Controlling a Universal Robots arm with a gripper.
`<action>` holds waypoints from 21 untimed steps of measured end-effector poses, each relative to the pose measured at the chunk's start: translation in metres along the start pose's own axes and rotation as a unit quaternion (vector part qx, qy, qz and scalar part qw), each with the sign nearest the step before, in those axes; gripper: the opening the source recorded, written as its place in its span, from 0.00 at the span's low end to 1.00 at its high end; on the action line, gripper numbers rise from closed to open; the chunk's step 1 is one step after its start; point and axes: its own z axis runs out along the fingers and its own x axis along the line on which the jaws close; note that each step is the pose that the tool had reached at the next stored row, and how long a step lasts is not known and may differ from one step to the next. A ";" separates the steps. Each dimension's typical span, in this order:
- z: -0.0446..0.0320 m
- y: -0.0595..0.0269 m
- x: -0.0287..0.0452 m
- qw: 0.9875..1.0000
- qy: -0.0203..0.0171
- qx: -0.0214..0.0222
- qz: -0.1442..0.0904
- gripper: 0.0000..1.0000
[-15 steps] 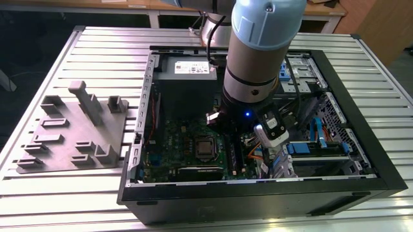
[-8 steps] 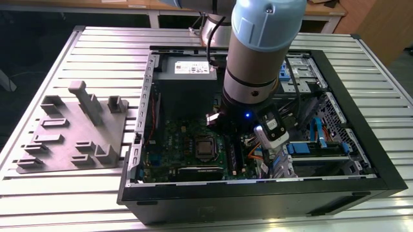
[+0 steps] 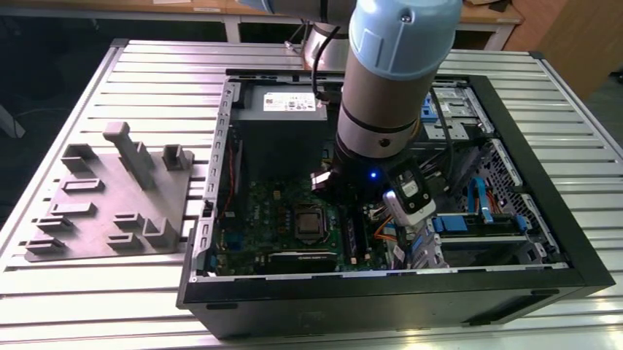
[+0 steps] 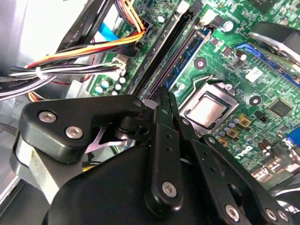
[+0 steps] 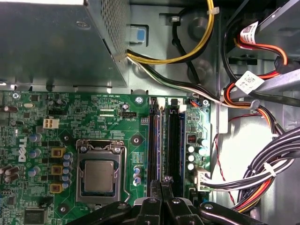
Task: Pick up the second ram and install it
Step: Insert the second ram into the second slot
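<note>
I see the second ram as a thin dark board standing on edge in a motherboard memory slot. It runs lengthwise beside the neighbouring slot.

Open computer case on slatted table; grey fixture plate beside it

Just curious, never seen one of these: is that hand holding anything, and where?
Nothing visible: the hand is shut, its tips over the motherboard's memory slots.

White printed lettering marks the green motherboard circuit board; the white label on the grey metal power supply is unreadable.
</note>
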 end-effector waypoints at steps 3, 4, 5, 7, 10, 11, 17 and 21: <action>0.0002 -0.0002 0.0000 1.000 0.000 0.000 0.000 0.11; 0.0004 -0.0002 0.0000 1.000 0.000 0.000 0.000 0.11; 0.0008 -0.0003 0.0000 1.000 0.000 0.000 0.000 0.11; 0.0015 -0.0003 0.0001 1.000 0.000 0.000 0.000 0.11; 0.0028 -0.0003 0.0001 1.000 0.000 0.000 0.000 0.11; 0.0032 -0.0004 0.0001 1.000 0.000 0.000 0.000 0.11; 0.0036 -0.0004 0.0001 1.000 0.000 0.000 0.000 0.11; 0.0036 -0.0004 0.0001 1.000 0.000 0.000 0.000 0.11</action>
